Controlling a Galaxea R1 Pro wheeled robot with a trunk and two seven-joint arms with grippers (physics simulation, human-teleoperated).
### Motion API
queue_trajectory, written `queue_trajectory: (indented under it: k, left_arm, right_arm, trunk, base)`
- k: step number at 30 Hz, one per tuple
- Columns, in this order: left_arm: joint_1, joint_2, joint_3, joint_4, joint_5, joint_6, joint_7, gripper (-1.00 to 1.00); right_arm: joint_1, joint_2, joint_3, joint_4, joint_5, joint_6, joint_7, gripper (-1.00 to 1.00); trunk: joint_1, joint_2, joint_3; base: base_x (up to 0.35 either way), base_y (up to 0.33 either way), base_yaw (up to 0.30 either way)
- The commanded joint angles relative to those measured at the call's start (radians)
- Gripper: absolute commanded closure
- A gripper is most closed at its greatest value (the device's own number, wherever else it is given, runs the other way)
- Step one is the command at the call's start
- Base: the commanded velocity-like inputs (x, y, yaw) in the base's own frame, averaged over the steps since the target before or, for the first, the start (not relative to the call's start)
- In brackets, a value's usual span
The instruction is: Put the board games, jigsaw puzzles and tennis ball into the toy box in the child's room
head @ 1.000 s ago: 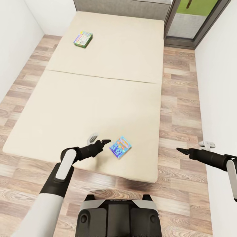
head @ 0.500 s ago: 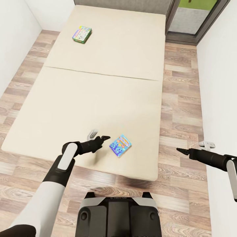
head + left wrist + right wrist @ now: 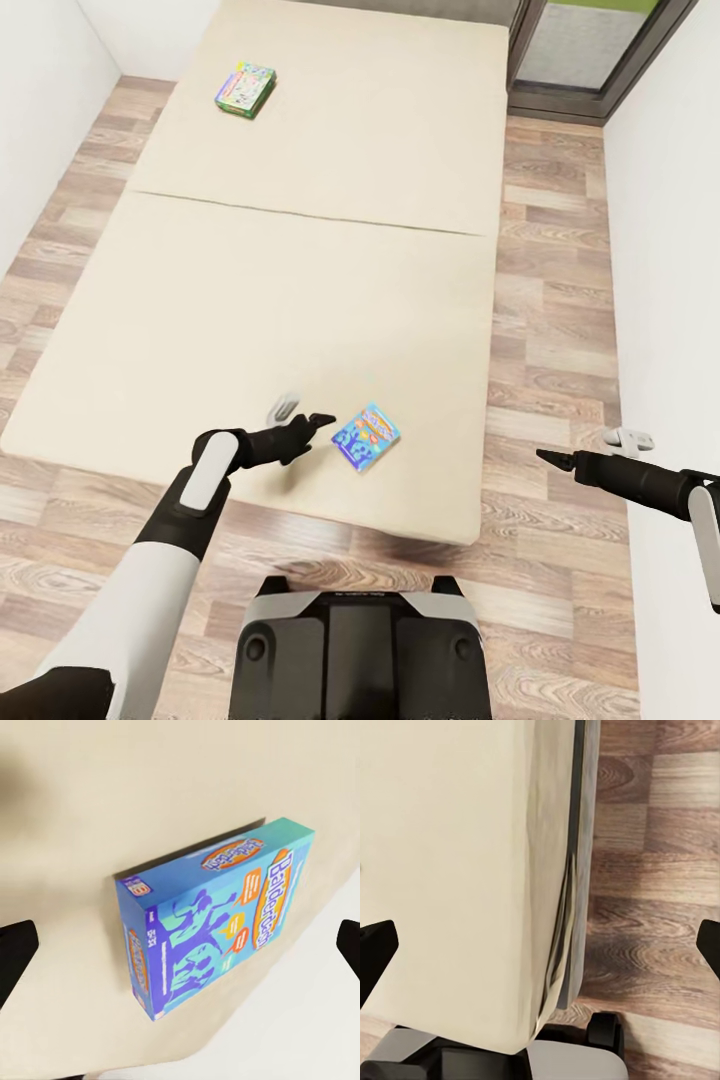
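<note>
Beige mattress of the bed [image 3: 300, 290], matte and smooth, split by a shallow seam across its width; grey upholstered frame visible along the edge in the right wrist view; wood-plank floor [image 3: 555, 330] on both sides. Blue board game [image 3: 366, 437], a flat rectangular printed box with blue, orange and yellow graphics, lies flat near the foot edge of the mattress, its long axis running diagonally, one corner pointing toward the robot. In the left wrist view the box [image 3: 217, 915] sits between the two dark fingertips, which stand wide apart at the frame edges and touch nothing. Second board game [image 3: 245, 90], a flat green-edged multicoloured box, lies flat far up the mattress near its left side, long axis roughly along the bed's length. Left gripper [image 3: 300, 420] hovers just beside the blue box, fingers spread and empty. Right gripper [image 3: 590, 450] hangs over the floor, well apart from the bed, fingers likewise spread, holding nothing.
</note>
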Motion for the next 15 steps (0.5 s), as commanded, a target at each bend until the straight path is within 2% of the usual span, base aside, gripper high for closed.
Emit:
queue_trajectory:
  k: [1,15]
  left_arm:
    - [0.0,0.0,0.0,-0.001,0.011,0.003,0.01,-1.0]
    - [-0.014,-0.004,-0.002,0.063,0.01,0.001,0.01,-1.0]
  right_arm:
    - [-0.001,0.0,-0.001,0.0,-0.008,0.008,-0.002,-1.0]
    - [-0.001,-0.001,-0.002,-0.004,-0.008,0.008,-0.002,-1.0]
  trunk:
    - [0.0,-0.001,-0.002]
    - [0.0,-0.001,-0.025]
  base:
    - [0.0,0.0,0.0]
    - [0.0,0.0,0.0]
